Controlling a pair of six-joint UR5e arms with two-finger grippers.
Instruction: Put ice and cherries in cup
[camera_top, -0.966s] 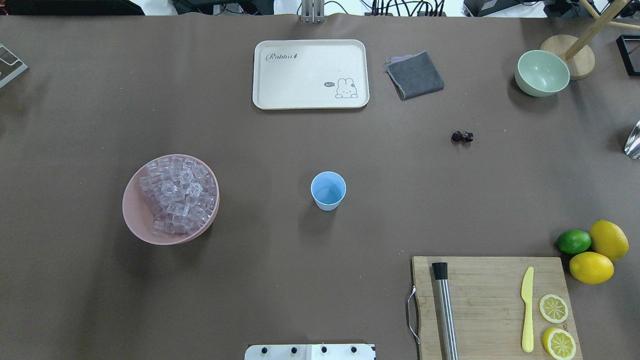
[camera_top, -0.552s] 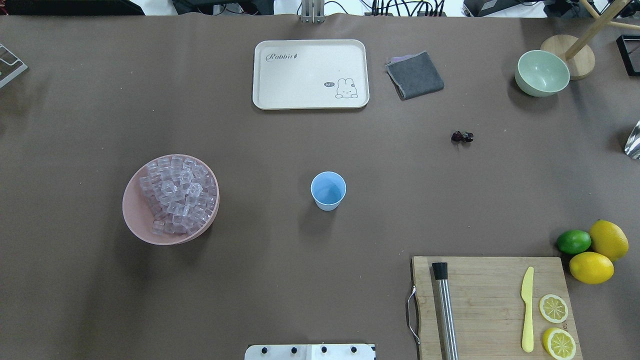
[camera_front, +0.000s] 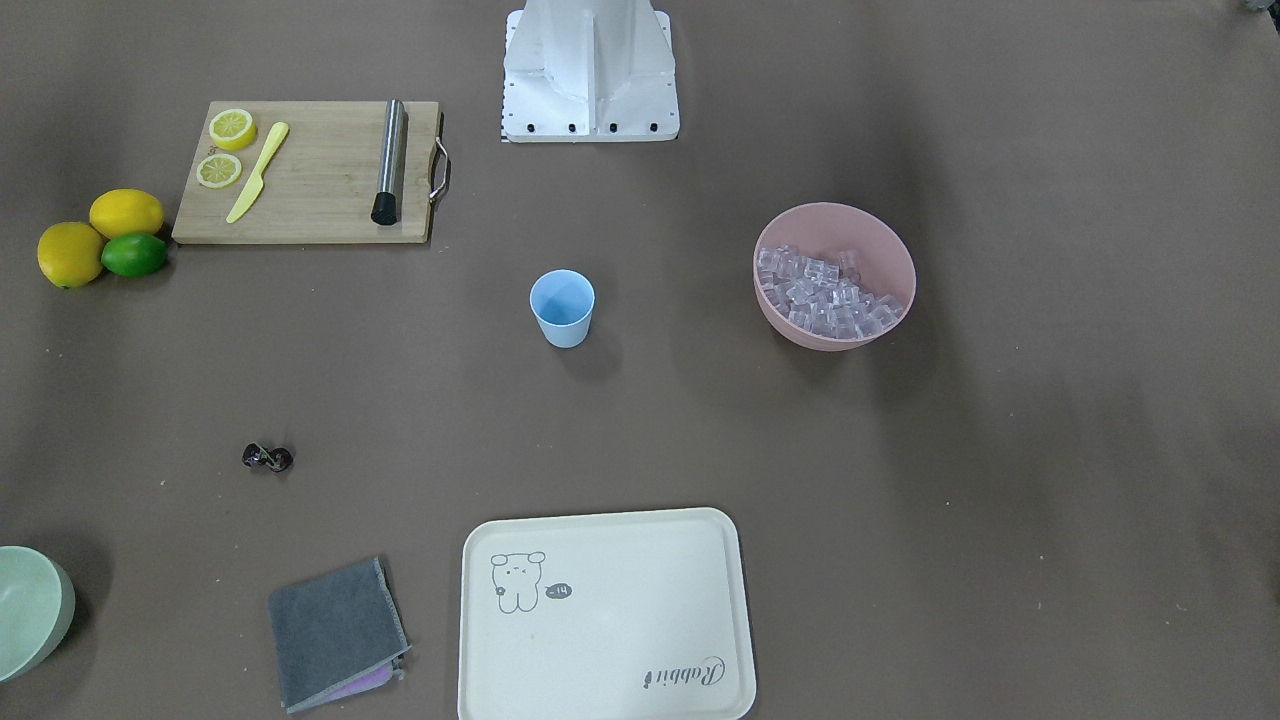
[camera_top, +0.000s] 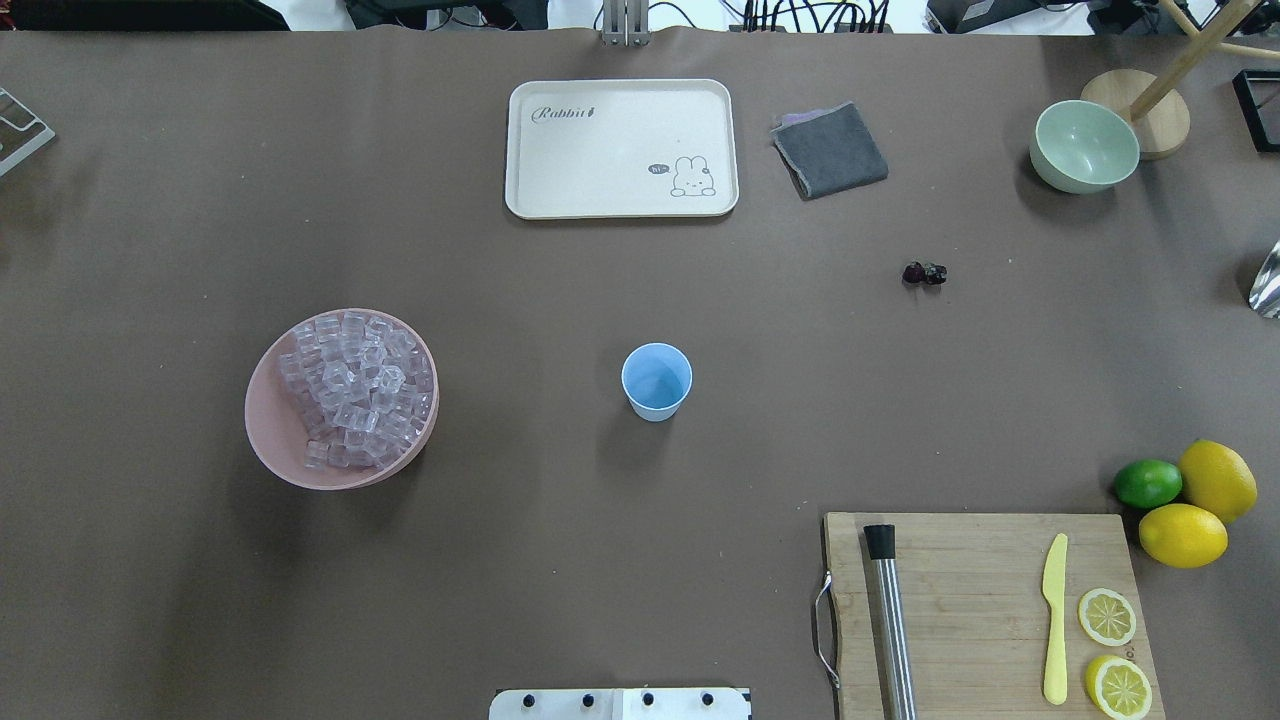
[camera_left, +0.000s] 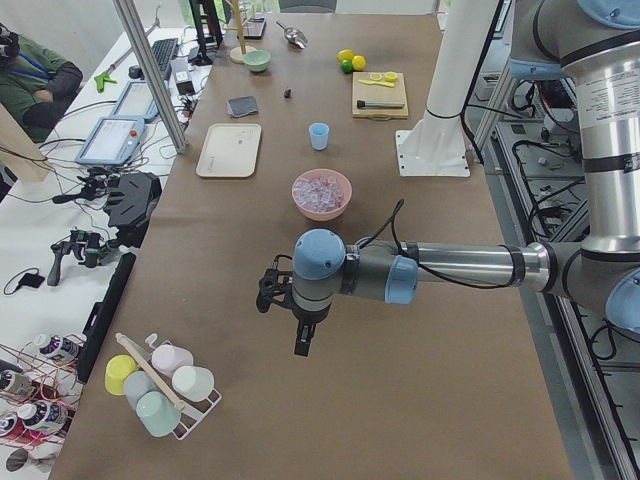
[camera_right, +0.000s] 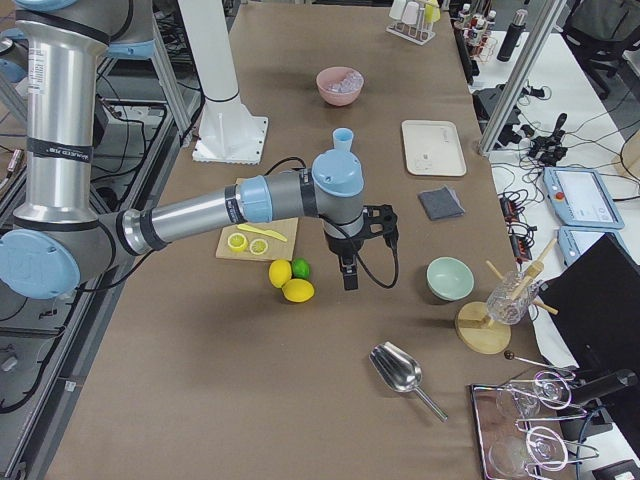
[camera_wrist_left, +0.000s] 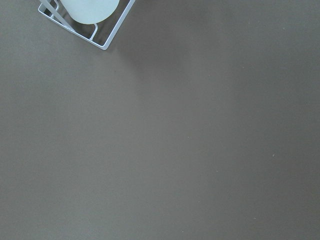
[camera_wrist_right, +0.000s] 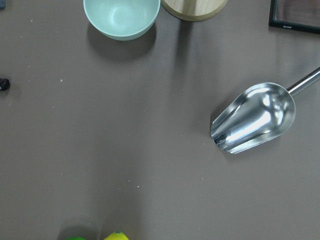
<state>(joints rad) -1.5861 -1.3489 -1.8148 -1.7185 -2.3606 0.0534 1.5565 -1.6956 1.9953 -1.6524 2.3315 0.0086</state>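
In the front-facing view you see the cup (camera_front: 562, 308) standing upright near the middle of the table (camera_front: 1000, 450). The pink bowl (camera_front: 880, 250) sits well to its right, heaped with ice (camera_front: 825, 295). The cherries (camera_front: 267, 457) lie on the bare surface to the near left, well apart from the cup. From overhead you get that layout mirrored: the bowl of ice is left of the cup, and the cherries are to its far right, between the grey cloth (camera_top: 830, 150) and the cutting board (camera_top: 980, 590). The cream tray (camera_top: 620, 148) lies at the far edge. In the exterior left view your left gripper (camera_left: 303, 340) hangs over bare table, on the near side of the pink bowl, with a rack (camera_left: 160, 385) of pale cups to its near left; you cannot tell from here whether its claw is released or clenched. In the exterior right view your right gripper (camera_right: 347, 272) points down just beside the lime (camera_right: 300, 267) and lemons (camera_right: 297, 290), between them and the pale green bowl (camera_right: 449, 278); its claw cannot be judged either. Your left wrist camera shows bare table with a corner of the rack at top left. Your right wrist camera shows the pale green bowl at the top, a metal scoop (camera_wrist_right: 255, 117) at right and the cherries at the left edge.
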